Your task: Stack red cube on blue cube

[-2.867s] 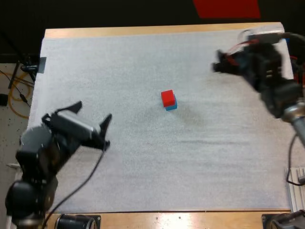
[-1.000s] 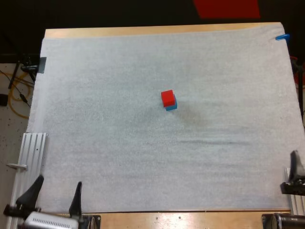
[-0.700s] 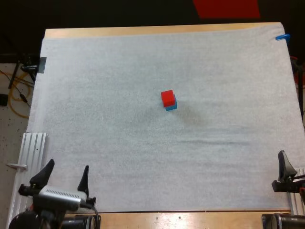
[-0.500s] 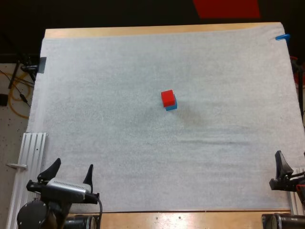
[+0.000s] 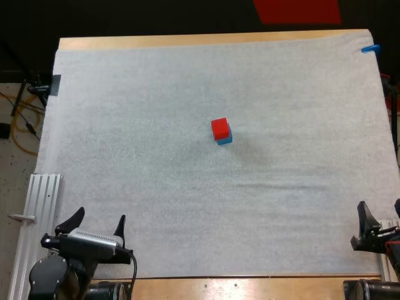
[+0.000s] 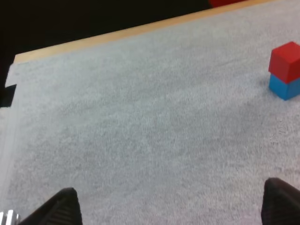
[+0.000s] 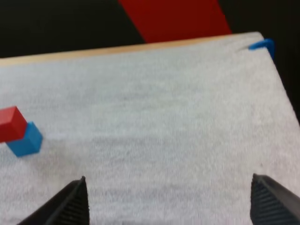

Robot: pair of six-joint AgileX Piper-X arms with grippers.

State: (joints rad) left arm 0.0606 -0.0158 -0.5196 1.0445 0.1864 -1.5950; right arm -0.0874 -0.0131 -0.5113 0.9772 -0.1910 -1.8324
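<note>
The red cube is seen resting on the blue cube, well ahead of the left gripper and right gripper; the 2 are held spread, gripping nothing.

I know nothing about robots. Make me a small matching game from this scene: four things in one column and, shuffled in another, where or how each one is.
Things
1. red cube
2. blue cube
3. left hand
4. right hand

Places and states
A. open, at the near right edge of the mat
B. on top of the other cube
C. directly on the mat, under the other cube
D. open, at the mat's near left corner

Pairs: 1-B, 2-C, 3-D, 4-A
</note>
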